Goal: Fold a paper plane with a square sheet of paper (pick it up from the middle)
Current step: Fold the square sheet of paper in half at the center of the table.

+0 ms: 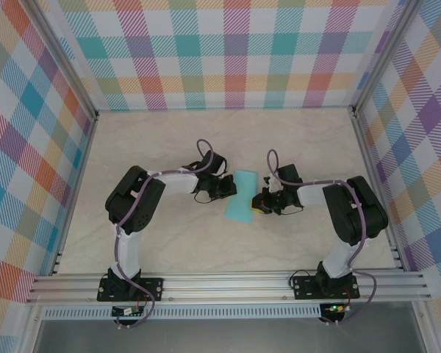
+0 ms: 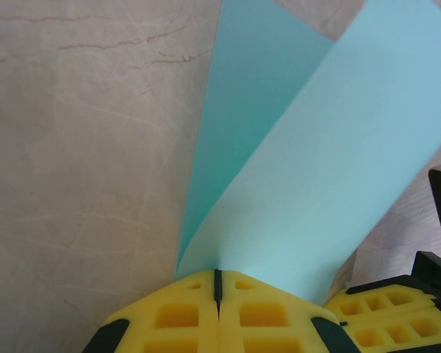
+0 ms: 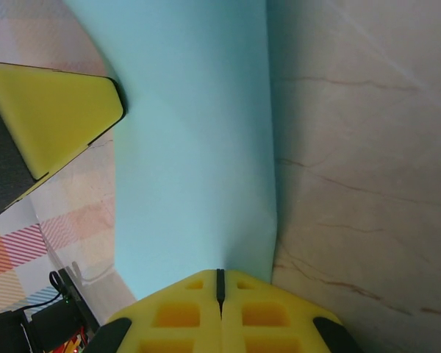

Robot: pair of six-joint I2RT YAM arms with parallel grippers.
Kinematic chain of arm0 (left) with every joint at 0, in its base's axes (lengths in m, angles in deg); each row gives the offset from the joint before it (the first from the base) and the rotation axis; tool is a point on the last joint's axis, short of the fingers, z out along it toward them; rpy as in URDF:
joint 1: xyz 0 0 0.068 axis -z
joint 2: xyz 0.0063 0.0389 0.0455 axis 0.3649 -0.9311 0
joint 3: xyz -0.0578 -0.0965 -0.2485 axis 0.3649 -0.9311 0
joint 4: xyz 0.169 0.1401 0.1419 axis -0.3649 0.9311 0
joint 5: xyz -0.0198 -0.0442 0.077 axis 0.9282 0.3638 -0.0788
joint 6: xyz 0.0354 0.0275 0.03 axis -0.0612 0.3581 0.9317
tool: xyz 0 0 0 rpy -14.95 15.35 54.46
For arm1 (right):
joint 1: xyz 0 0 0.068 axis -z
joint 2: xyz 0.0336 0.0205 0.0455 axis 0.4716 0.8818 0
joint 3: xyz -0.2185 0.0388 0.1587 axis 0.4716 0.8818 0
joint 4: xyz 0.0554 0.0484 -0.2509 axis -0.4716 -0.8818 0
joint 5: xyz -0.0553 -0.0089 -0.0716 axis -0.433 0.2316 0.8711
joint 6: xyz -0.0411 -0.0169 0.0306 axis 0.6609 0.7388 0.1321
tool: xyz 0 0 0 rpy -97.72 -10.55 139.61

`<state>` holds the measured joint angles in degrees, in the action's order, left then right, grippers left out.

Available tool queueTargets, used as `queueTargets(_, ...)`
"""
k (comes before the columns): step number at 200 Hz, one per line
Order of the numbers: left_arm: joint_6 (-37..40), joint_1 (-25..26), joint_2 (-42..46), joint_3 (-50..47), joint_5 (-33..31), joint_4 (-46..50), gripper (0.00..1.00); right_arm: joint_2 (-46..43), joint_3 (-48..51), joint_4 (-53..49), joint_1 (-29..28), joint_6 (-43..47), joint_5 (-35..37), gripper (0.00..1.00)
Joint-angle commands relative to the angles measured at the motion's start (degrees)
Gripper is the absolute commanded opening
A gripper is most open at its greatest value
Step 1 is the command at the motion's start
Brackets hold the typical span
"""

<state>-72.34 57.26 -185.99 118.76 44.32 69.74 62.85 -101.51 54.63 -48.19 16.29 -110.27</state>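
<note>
My left gripper [image 2: 217, 275] and right gripper [image 3: 220, 275] each pinch an opposite edge of the paper [image 1: 242, 195], which spans between them.

**Item count**

- One sheet of paper [image 1: 242, 195], light teal, is counted at the centre of the top external frame.
- Two robot arms are counted: the left arm [image 1: 136, 198] at lower left and the right arm [image 1: 353, 209] at lower right.
- Two grippers are counted, one per arm: the left gripper [image 1: 224, 187] and the right gripper [image 1: 263, 200].
- Two yellow fingers [image 2: 184, 316] are counted on each gripper in its wrist view.
- One table [image 1: 169, 140] is counted.
- Three plaid walls are counted: the back wall [image 1: 228, 51], the left wall [image 1: 22, 147] and the right wall [image 1: 426, 125].
- One aluminium rail [image 1: 228, 283] is counted along the bottom.
</note>
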Motion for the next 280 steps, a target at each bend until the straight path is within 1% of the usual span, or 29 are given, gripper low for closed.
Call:
queueTargets(1,1.00,1.50,-1.49,-0.48,-2.37,6.95,0.00,-0.70,-1.25,-2.19,0.69,3.15,-1.16,0.00)
queueTargets(22,1.01,1.50,-1.69,-0.43,-2.39,6.96,0.00,-2.54,-3.14,-3.01,1.62,3.05,-1.85,0.00)
queueTargets(35,0.97,1.46,-1.81,-0.26,-2.39,6.96,0.00,-2.22,-4.74,-2.81,2.28,2.99,-2.73,0.00)
queueTargets(76,1.03,1.50,-1.70,-0.22,-2.38,7.22,0.00,2.30,-8.68,-2.35,3.40,3.15,-3.23,0.00)
queueTargets(136,1.09,1.49,-1.70,-0.17,-2.73,7.59,0.00,7.49,-8.42,-2.17,4.06,4.15,-0.73,0.00)
queueTargets(155,1.17,1.47,-1.74,-0.22,-2.82,7.66,0.00,7.53,-9.24,-2.80,4.36,4.03,-0.74,0.00)
queueTargets(189,1.17,1.48,-1.79,-0.13,-2.70,7.75,0.00,4.73,-12.16,-4.18,4.76,3.72,-2.28,0.00)
queueTargets(209,1.17,1.49,-1.80,-0.13,-2.73,7.75,0.00,5.07,-14.31,-4.72,5.02,3.71,-2.88,0.00)
queueTargets(256,1.17,1.49,-1.69,0.05,-2.89,8.01,0.00,9.64,-15.72,-4.88,5.86,4.08,-1.93,0.00)
queueTargets(280,1.28,1.48,-1.55,-0.06,-3.01,8.19,0.00,11.15,-15.13,-5.44,6.29,4.46,0.26,0.00)
